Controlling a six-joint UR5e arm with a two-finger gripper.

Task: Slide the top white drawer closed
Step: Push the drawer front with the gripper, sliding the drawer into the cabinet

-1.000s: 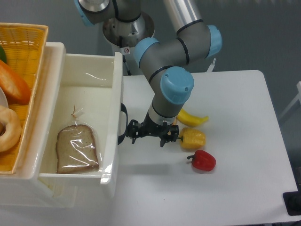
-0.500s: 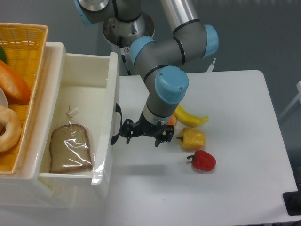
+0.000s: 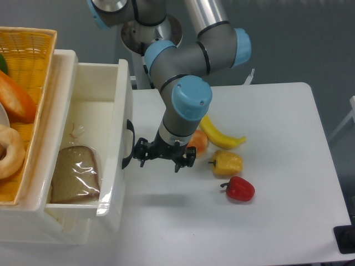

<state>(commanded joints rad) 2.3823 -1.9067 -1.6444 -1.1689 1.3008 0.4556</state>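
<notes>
The top white drawer (image 3: 119,166) stands partly pulled out of the cabinet at the left, with its dark curved handle (image 3: 128,145) facing right. Inside it lies a slice of bread in a clear bag (image 3: 75,180). My gripper (image 3: 165,158) hangs low over the table just right of the drawer front. Its jaws are spread wide and hold nothing. The left fingertip (image 3: 140,157) is at the drawer front, just beside the handle.
A yellow wicker basket (image 3: 30,61) with baked goods sits on top of the cabinet. Right of the gripper on the white table (image 3: 277,221) lie an orange (image 3: 198,142), a banana (image 3: 221,136), a yellow pepper (image 3: 227,162) and a red pepper (image 3: 239,189).
The gripper has moved left with its fingertip against the drawer front, and the drawer has slid left, further into the cabinet. The bagged bread moved with it.
</notes>
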